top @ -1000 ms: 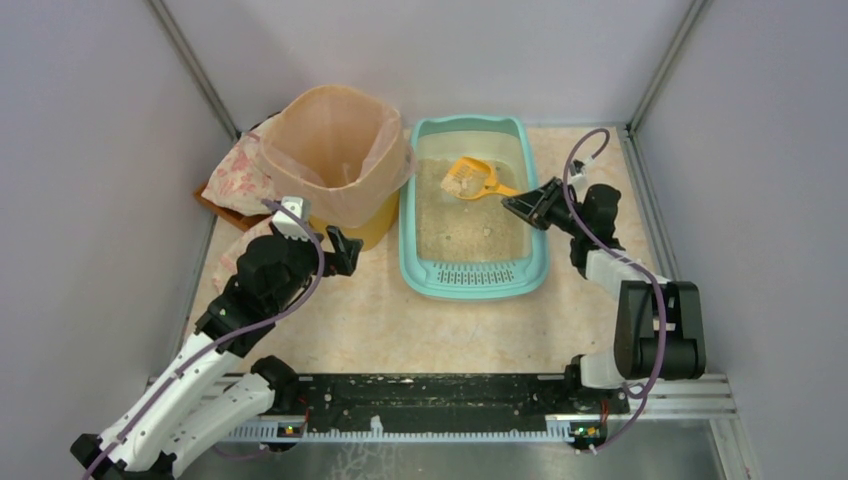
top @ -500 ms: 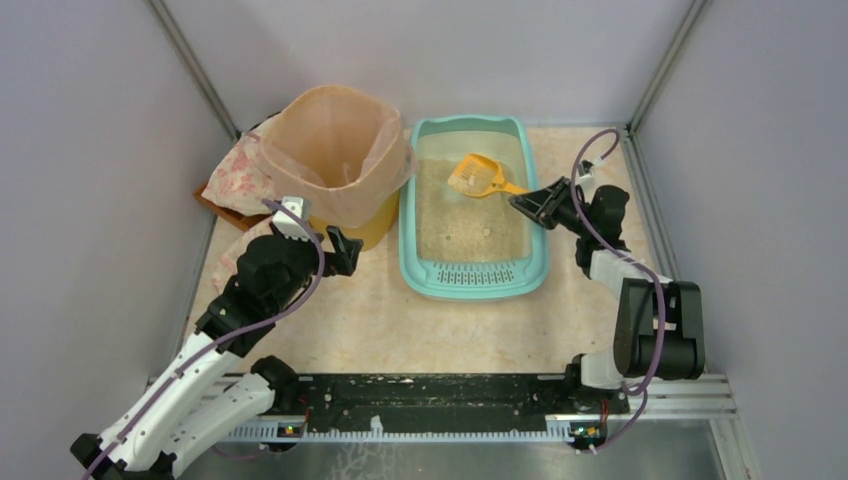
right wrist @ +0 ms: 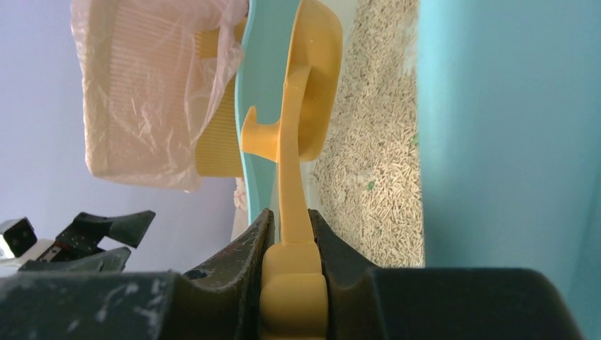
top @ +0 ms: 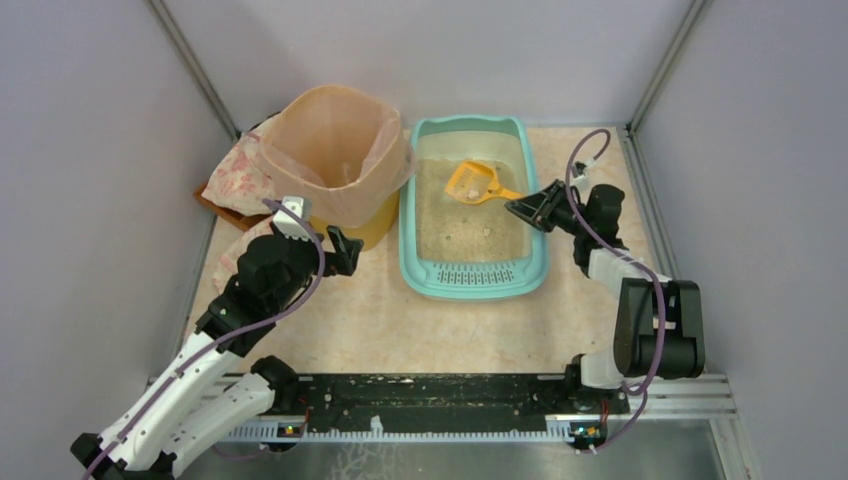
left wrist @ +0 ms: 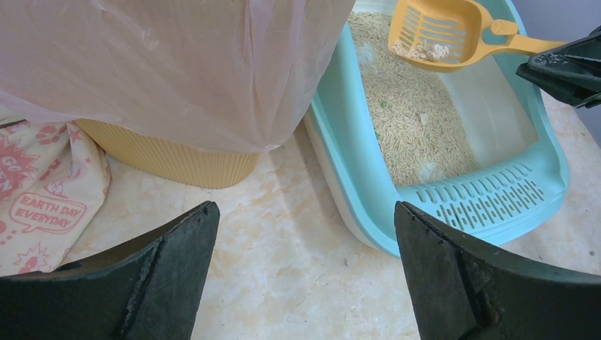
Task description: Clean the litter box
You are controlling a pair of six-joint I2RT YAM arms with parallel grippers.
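Well, right tool [top: 515, 205] pinches scoop [top: 470, 180] over litter box [top: 470, 285]; left tool [top: 345, 250] spread beside lined yellow bin [top: 375, 232].

The light is bright and even, with faint shadows on the table [top: 420, 325]. The close right fingers [right wrist: 234, 283] look slightly blurred

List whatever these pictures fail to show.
- Top view: bin bottom hidden by liner folds; cloth partly behind the bin; scoop load too small to identify.
- Right wrist view: scoop edge-on, load hidden; handle end buried in the right tool.
- Left wrist view: cloth cut off by the left edge.
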